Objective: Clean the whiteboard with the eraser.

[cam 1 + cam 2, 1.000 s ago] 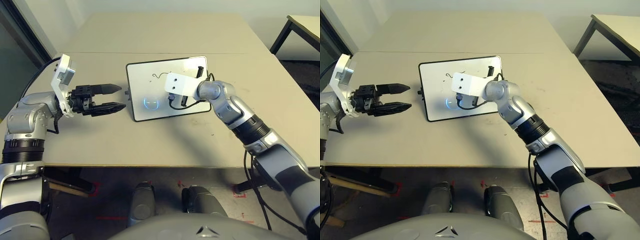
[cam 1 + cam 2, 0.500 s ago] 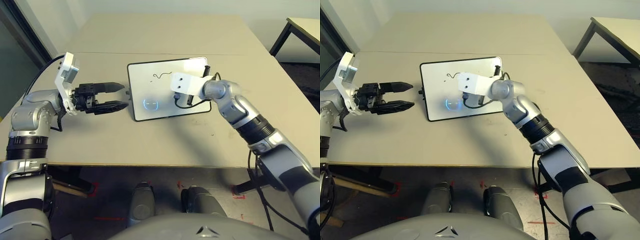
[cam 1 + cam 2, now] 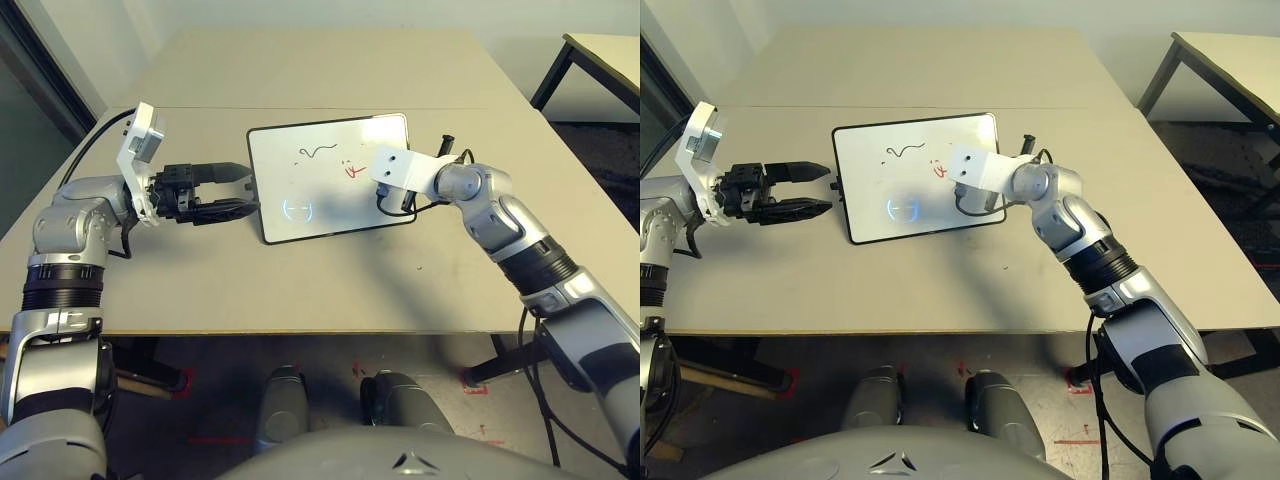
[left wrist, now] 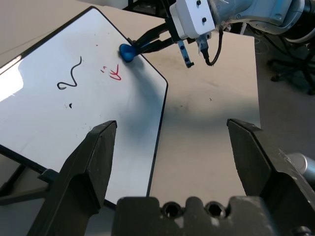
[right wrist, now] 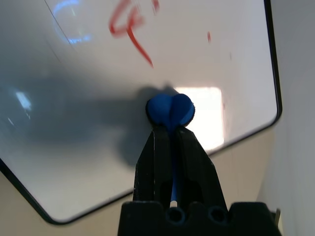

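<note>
Whiteboard (image 3: pixel 320 175) stood propped up at a tilt on the beige tabletop (image 3: pixel 330 280), a little to the left of the middle as I saw it from the head camera, with its long sides running across my view. On its white surface I saw a black wavy line (image 3: pixel 317 152) near the far edge, a small red scribble (image 3: pixel 351 169) beside it toward the right, and the round reflection of a lamp (image 3: pixel 298 209) nearer to me.

My right gripper (image 4: pixel 142 43) was pressed together on the eraser (image 5: pixel 170 109), which was pinched by its narrow waist so that the two blue lobes bulged out past the fingertips. The eraser was touching the board near its right short side, just beside the red scribble but not on it. The right forearm reached over the right edge of the board from the right side of the tabletop.

My left gripper (image 3: pixel 236 190) was spread wide and held nothing. It hovered over the tabletop just beside the left short side of the board, pointing toward it, and I could not tell whether a fingertip touched the frame.
</note>
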Robot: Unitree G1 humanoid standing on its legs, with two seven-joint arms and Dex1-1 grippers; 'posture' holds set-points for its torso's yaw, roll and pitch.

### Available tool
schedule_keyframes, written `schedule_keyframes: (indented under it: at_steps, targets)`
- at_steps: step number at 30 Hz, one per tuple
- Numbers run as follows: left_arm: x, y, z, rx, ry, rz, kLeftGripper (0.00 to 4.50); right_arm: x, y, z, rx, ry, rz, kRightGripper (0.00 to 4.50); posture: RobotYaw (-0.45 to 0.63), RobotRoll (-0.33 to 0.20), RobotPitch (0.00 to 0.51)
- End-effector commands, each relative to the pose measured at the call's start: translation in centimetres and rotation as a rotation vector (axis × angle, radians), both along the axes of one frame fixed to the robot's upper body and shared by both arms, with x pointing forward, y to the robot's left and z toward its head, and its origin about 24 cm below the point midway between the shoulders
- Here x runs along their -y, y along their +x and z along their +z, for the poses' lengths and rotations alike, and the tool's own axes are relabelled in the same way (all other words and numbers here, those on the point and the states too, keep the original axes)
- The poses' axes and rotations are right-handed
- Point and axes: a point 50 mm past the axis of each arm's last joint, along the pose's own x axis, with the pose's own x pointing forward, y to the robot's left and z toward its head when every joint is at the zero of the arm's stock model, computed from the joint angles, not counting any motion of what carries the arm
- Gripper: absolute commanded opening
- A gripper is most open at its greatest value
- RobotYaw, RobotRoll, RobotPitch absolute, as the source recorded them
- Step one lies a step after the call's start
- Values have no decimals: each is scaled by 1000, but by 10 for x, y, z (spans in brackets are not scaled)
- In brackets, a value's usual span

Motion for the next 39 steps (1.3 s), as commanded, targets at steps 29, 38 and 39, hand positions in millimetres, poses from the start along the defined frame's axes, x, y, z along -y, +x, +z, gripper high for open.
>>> schedule_keyframes:
  at_steps: [29,38,39]
  targets:
    - [-4,-8,4,10,6,30,4500,-2,18,0,35,-32,-24,14,263,0,28]
    - [-1,-2,6,14,8,12,4500,29,21,-2,31,-57,-111,14,241,0,24]
    - [-1,-1,6,15,8,11,4500,32,20,-3,28,-60,-113,14,235,0,23]
